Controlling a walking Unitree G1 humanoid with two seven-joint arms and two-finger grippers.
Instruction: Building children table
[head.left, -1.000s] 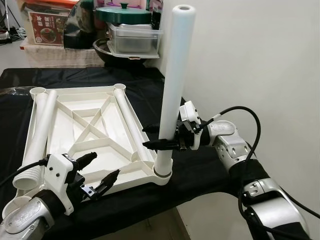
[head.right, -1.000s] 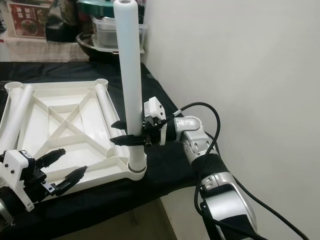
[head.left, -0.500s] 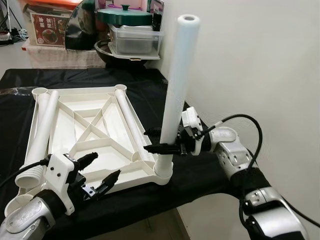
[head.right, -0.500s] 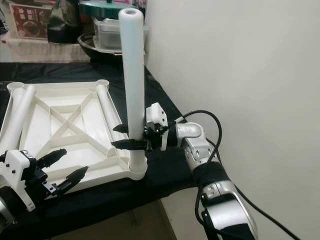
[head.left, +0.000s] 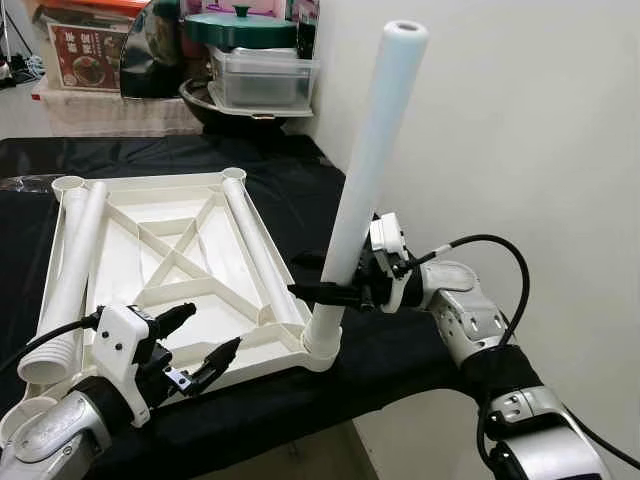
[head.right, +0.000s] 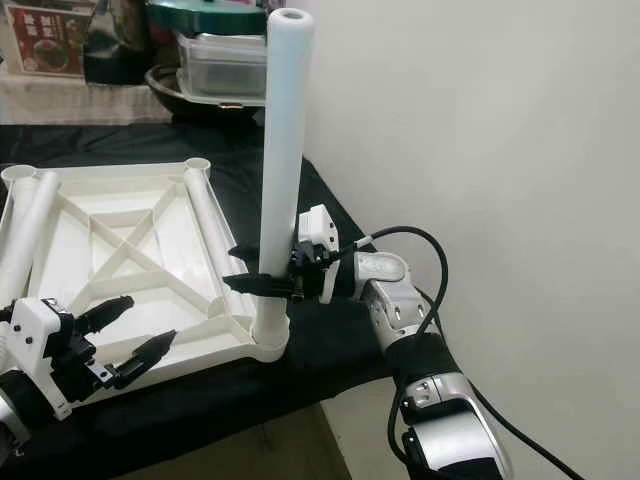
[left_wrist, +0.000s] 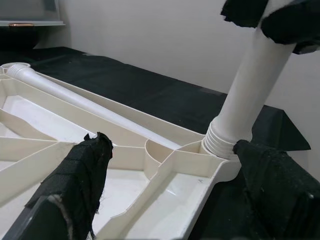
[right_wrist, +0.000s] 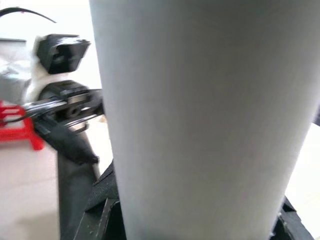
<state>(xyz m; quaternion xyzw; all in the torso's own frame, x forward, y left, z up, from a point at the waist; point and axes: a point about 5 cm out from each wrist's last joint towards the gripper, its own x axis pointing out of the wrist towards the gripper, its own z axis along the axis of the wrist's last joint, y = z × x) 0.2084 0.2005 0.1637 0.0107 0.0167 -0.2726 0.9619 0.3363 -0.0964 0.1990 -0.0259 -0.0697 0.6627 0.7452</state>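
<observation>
Two grippers: the right gripper (head.left: 322, 277) clasps a tall white plastic leg tube (head.left: 366, 165) tilted in the upturned white plastic tabletop (head.left: 165, 260)'s 5 o'clock corner socket; the left gripper (head.left: 207, 340) hovers with fingers spread at 7 o'clock.

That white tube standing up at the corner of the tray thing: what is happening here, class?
The right end effector is clamped on a white table leg, which stands in the near right corner socket of the upturned white tabletop and leans slightly toward the wall. The left end effector hovers open above the tabletop's near edge, holding nothing. Three more legs lie in the tabletop, two along its left side and one along its right. Everything rests on a black cloth.
</observation>
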